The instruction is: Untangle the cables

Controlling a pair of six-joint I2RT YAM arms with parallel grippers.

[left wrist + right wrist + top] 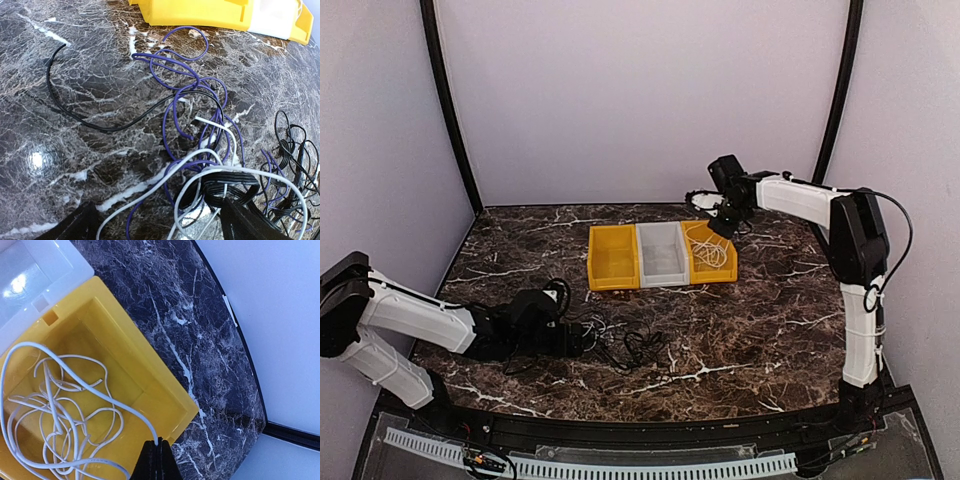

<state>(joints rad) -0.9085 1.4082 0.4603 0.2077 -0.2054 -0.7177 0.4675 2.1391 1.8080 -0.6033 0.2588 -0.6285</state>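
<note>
**A:** Right gripper (159, 445) is closed, and a strand of the white cable (710, 250) runs straight into its tips, so I take it as pinched there.

**B:** Where is the rest of that cable?

**A:** It is looped loose inside the yellow bin (145, 365) at the right end of the row of bins (615, 280). The gripper hangs over that bin's outer corner. The strand leads away from it, down toward the bin's middle.

**B:** And what is left to sort?

**A:** The tangle (210, 165) on the table (750, 330), on the near side of the row's left end. A purple cable (165, 60), a black cable (107, 130), some white strands and a black coil (235, 182) cross one another there.

**B:** Which arm is nearer?

**A:** The left one, clearly. The left gripper (160, 222) sits low on the table, spread wide and closed on nothing. The tangle lies straight ahead of it, white strands reach in between its fingers, and the coil is just ahead of its right-hand finger. The right arm is at the far right end of the row, well apart.

**B:** Is there a long axis to go by?

**A:** The black cable trails out of the knot toward the left side of the left wrist view. I'd judge that loose tail the easiest line to draw out.
</note>
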